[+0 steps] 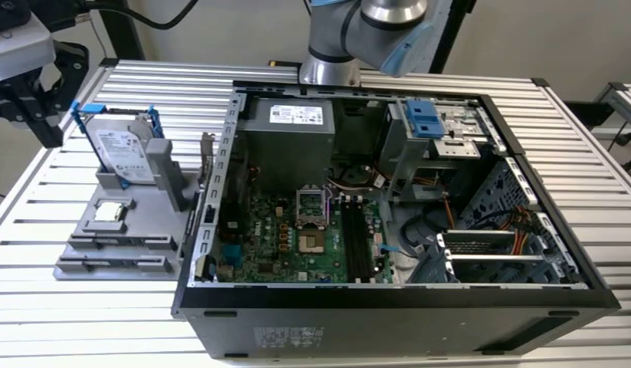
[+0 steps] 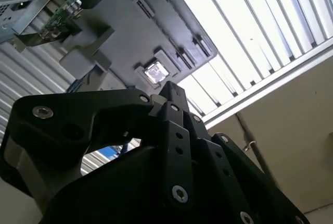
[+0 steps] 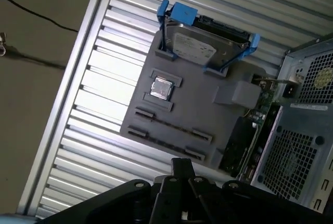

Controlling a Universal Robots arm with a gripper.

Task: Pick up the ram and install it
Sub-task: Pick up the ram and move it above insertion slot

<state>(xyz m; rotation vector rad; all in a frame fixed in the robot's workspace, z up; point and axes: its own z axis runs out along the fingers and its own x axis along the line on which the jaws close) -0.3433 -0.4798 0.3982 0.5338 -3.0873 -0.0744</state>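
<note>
Gripper (image 3: 182,168): near holder tray (image 3: 197,108); opening cannot be told
Risk: ram (image 3: 171,125), seemingly edge-on in slot; off-centre grasp may slip

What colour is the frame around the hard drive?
Blue. The frame around the hard drive shows best in the first wrist view.

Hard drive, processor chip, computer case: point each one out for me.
hard drive (image 3: 196,47), first wrist view, on its labelled silver face.
processor chip (image 3: 162,88), first wrist view, middle of its silver lid.
computer case (image 1: 397,326), exterior view, on its dark near outer wall.
</note>
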